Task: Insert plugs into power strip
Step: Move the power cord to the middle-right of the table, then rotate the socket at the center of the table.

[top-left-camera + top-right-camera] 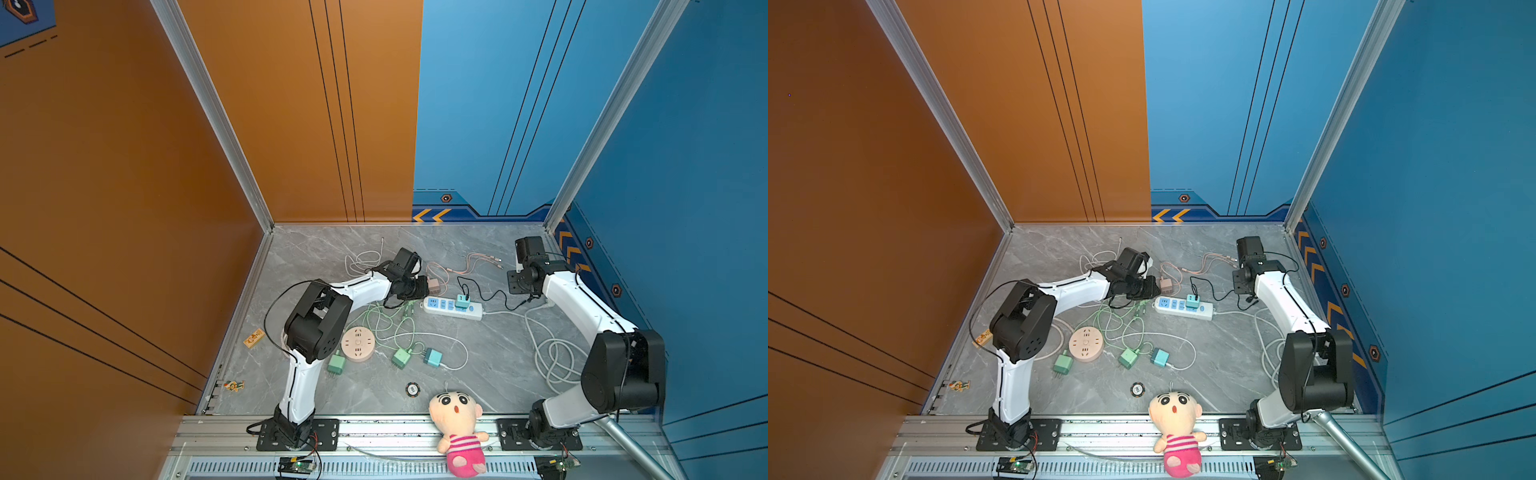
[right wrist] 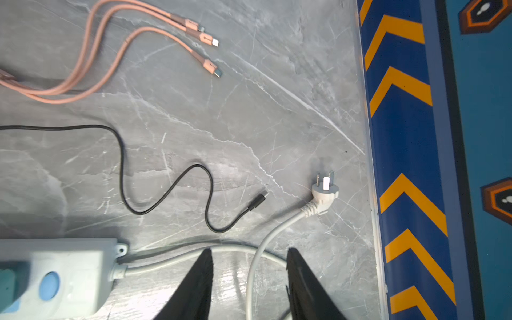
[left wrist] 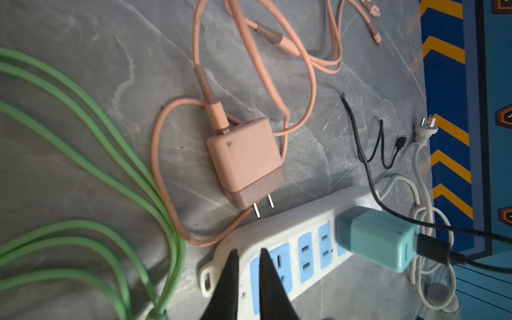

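On the power strip (image 1: 440, 306) one plug (image 1: 462, 301) stands right of its middle, another plug (image 1: 434, 285) lies just behind its left end, and a third plug (image 1: 336, 363), fourth plug (image 1: 401, 358) and fifth plug (image 1: 432, 357) lie well in front, leftward.

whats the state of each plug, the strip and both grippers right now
power strip, one plug in, other visible sockets free
black-cabled teal plug, in strip
pink plug, loose, lying beside strip
first green plug, loose on table
second green plug, loose on table
loose teal plug, unplugged on table
white round plug, unplugged on table
left gripper, slightly open, empty
right gripper, open, empty
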Available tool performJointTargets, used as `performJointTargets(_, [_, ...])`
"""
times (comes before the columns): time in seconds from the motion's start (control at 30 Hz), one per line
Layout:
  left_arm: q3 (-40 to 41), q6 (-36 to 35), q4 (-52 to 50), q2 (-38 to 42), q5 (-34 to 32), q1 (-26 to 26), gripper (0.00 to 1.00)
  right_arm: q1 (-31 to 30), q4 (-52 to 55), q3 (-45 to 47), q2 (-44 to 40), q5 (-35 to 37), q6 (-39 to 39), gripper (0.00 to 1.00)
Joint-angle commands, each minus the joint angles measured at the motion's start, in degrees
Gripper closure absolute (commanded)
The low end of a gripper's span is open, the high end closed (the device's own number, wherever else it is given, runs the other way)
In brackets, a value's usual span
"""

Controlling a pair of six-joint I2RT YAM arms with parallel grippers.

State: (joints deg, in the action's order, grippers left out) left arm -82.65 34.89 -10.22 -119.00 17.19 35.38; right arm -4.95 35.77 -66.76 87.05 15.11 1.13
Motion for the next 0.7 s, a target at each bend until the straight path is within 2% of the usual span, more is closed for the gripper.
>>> performJointTargets(0.0, [-2.0,1.1,-2.0,-1.9,-2.1,0.5,0.85,-0.9,0.8,0.7,-0.4,0.1,2.0,0.54])
performJointTargets(0.33, [-3.2,1.3,-1.9,-3.6,-2.7,0.9,0.86,-2.0,-0.4,1.9,-0.6,0.1,2.4,0.54])
performJointTargets(0.67, [-2.9,0.2,-4.5,-3.7,4.3,2.9,0.87,-2.0,-0.8,2.5,-1.3,0.4,2.2,0.54])
